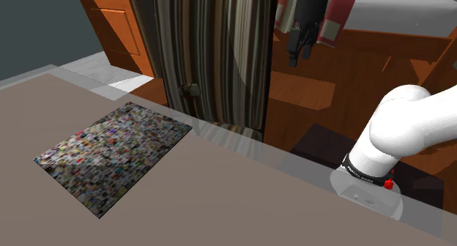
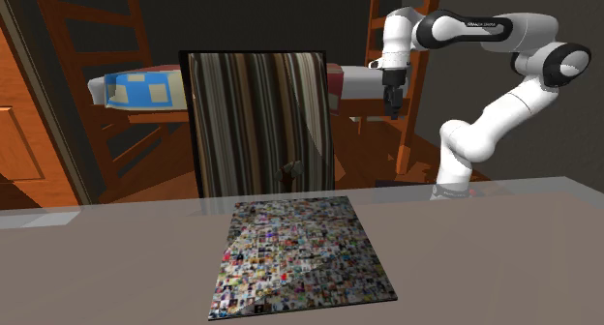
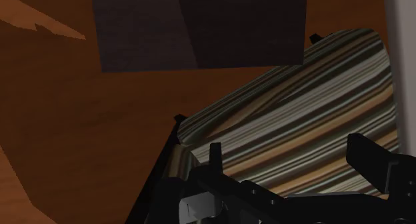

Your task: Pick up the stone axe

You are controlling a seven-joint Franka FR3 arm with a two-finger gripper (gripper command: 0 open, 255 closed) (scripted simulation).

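Note:
No shape that I can tell is an axe stands out. A small dark lump sits low on a tall striped panel at the table's far edge; what it is I cannot tell. A flat mottled sheet lies on the grey-brown table. My gripper hangs high beyond the table, just right of the panel's side edge, open with nothing between its fingers.
The panel rises well above the table behind the sheet, with the gripper off to its right. Behind it are a wooden floor, a bed and wooden ladder frames. An orange door stands at the shoulder view's upper left.

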